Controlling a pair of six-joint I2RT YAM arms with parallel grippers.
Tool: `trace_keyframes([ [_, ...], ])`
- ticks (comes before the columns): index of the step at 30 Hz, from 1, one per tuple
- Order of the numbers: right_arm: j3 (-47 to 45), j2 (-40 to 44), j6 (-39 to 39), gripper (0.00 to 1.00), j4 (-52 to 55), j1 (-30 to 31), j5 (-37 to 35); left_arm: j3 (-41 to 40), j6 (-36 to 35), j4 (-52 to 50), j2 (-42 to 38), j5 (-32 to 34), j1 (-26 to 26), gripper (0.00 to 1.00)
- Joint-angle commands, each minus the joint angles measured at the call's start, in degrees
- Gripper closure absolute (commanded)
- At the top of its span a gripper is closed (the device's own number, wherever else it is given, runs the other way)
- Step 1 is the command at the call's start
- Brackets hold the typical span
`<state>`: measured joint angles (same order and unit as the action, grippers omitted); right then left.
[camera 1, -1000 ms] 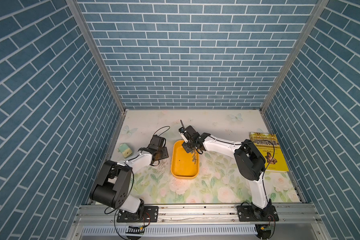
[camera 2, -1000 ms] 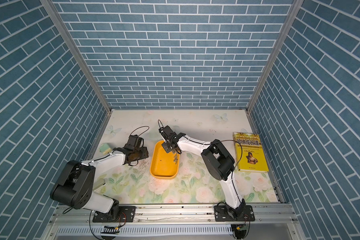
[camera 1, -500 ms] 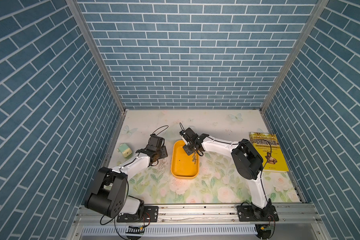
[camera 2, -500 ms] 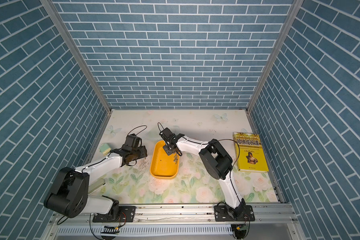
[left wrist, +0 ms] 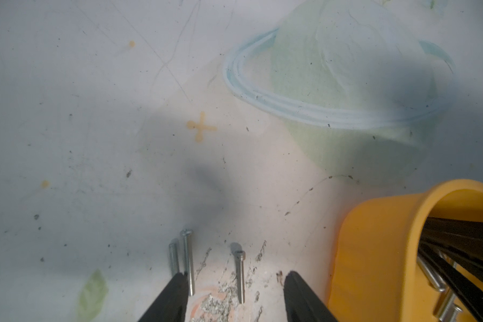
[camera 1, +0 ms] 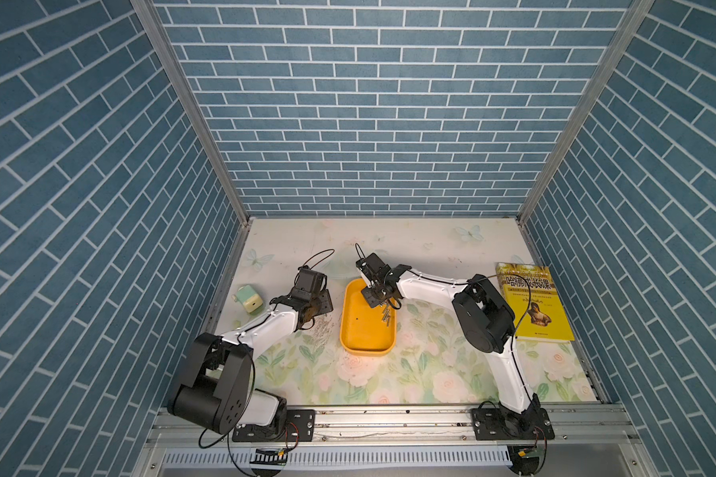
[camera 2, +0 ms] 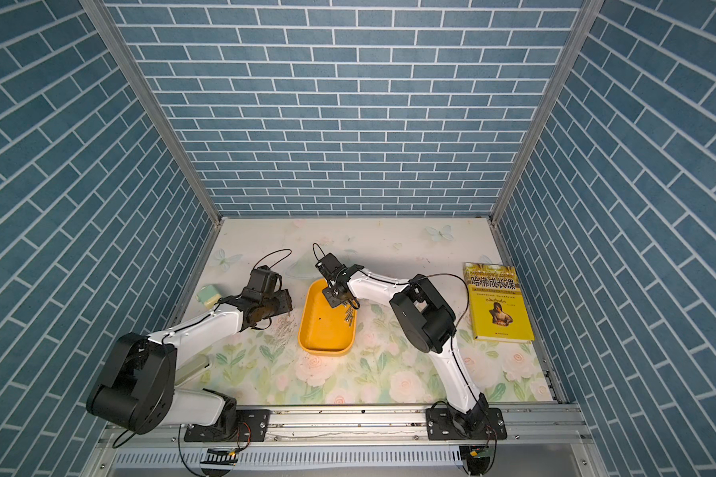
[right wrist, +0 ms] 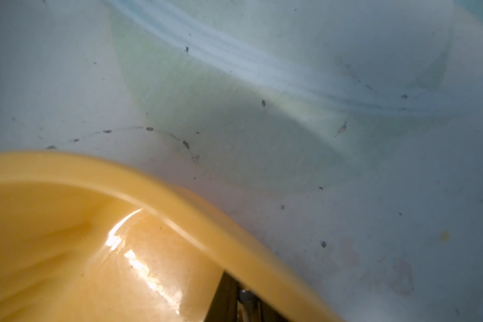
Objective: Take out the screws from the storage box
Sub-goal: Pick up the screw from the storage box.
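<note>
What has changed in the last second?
The right hand dipped slightly deeper into the storage box and closed on the screws there. The left arm shifted a little; its hand hangs open over the mat. The yellow book, pencil sharpener and box itself stayed put.

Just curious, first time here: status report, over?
Left gripper open over screws on mat. Right gripper pinching screw inside storage box; more remain. Nothing obstructing.
</note>
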<state>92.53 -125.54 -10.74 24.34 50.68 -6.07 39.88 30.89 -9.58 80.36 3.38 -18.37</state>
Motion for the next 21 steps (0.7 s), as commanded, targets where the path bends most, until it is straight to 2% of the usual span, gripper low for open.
trace_keyframes([
  [1, -0.1, -2.5, -1.1, 0.94, 2.4, -0.1, 1.4, -0.5, 0.1, -1.1, -0.5, 0.4, 0.3, 0.4],
  [4, -0.5, -1.8, -0.9, 1.0, 1.4, -0.1, 1.8, -0.6, 0.2, -1.0, -0.6, 0.4, 0.3, 0.4],
  [12, -0.3, 3.4, 1.2, 1.0, -4.8, -0.1, 3.0, -1.0, -0.3, -0.4, -2.3, -0.7, 0.3, 0.41],
  [21, -1.4, 9.8, 3.8, 1.0, -11.5, -0.1, 1.2, -1.8, -0.9, -0.7, -7.3, 2.0, 0.3, 0.4],
])
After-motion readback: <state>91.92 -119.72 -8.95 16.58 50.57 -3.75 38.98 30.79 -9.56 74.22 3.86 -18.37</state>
